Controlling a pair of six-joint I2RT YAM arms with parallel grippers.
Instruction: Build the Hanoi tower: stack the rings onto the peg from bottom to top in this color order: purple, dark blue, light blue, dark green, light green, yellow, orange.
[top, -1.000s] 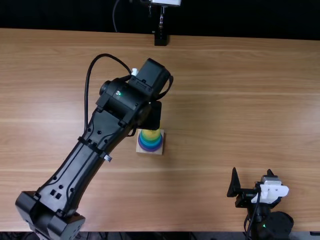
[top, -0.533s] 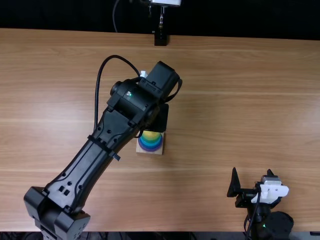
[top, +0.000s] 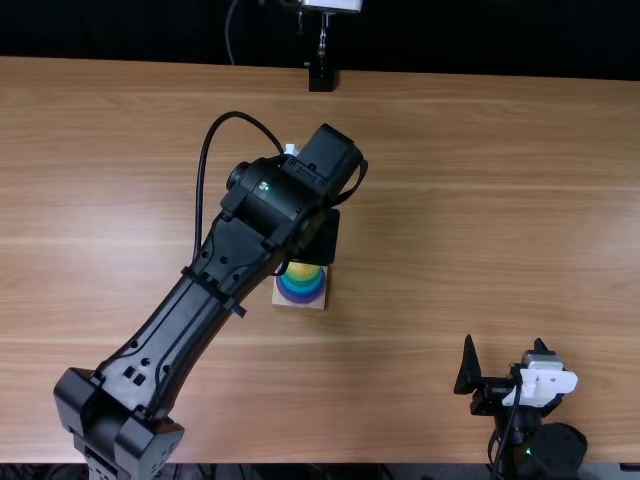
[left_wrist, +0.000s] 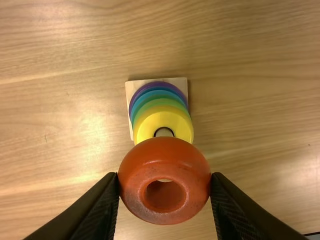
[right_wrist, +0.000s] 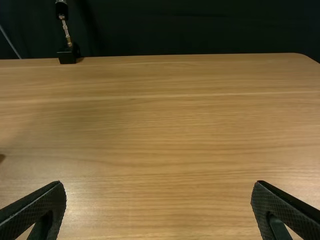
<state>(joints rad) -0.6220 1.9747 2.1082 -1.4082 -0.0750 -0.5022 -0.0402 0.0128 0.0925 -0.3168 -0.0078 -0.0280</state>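
Observation:
My left gripper (top: 318, 235) hangs over the far side of the ring stack (top: 301, 287), largely covered by its own arm. In the left wrist view the left gripper (left_wrist: 165, 187) is shut on the orange ring (left_wrist: 165, 155), one finger at each side. Behind that ring stands the square wooden base (left_wrist: 131, 89) with purple (left_wrist: 161, 84), blue, green and yellow (left_wrist: 172, 117) rings on its peg (left_wrist: 163, 132). At the lower right, the right gripper (top: 503, 368) is over the table. In the right wrist view the right gripper (right_wrist: 158, 192) has its fingers wide apart, nothing between them.
The wooden table (top: 450, 220) extends around the stack. A small black stand (top: 321, 78) is at the table's far edge. The left arm spans from the near left edge to the middle.
The left arm has shifted right and slightly toward the near edge, mostly between the first two top views, with only a slight shift since. The right arm and the stack have stayed put.

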